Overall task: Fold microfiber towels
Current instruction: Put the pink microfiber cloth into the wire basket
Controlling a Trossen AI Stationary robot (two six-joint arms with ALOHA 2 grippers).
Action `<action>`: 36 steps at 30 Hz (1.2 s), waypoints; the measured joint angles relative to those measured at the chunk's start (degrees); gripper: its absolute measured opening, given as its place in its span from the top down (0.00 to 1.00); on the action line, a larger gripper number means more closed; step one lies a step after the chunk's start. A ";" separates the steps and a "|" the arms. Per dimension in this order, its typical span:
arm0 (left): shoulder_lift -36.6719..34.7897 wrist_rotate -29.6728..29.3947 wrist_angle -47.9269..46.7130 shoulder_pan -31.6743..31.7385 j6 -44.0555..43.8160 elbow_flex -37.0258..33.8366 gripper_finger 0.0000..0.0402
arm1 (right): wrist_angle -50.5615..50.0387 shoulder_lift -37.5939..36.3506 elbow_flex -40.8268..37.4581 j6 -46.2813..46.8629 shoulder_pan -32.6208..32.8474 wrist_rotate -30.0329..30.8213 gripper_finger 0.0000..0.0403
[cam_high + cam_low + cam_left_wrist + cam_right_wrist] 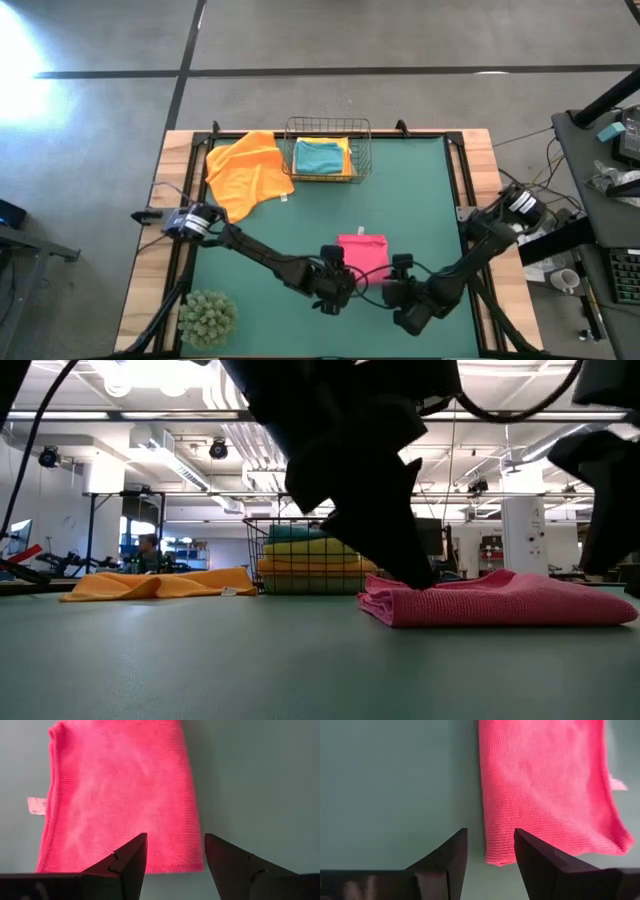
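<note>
**Pink towel folded on the worktop, both grippers open at its near edge**

Pink towel lies folded into a rough square on the green worktop, near the front middle. The left gripper hangs just off the towel's near edge, its fingers parted and holding nothing. The right gripper is beside it at the towel's other near corner, fingers likewise apart and empty.

Judging by the neat edges, this fold looks finished or nearly so. If another fold is wanted, each gripper should pinch one near corner through all layers, lift only slightly, and carry both corners evenly to the far edge so the layers do not slide apart. If the towel is done, it belongs with the stack.

Both arms reach in from the worktop's sides, elbows bent, wrists meeting low at the front centre.

Farther back, an orange towel lies crumpled and unfolded at the far left. A wire basket beside it holds a folded teal towel over a yellow towel. A green spiky ball sits at the near left corner.
</note>
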 joint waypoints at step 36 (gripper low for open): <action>4.02 -0.65 2.90 1.66 3.98 0.02 0.98 | -1.49 4.72 1.95 -1.95 -6.66 -3.99 0.97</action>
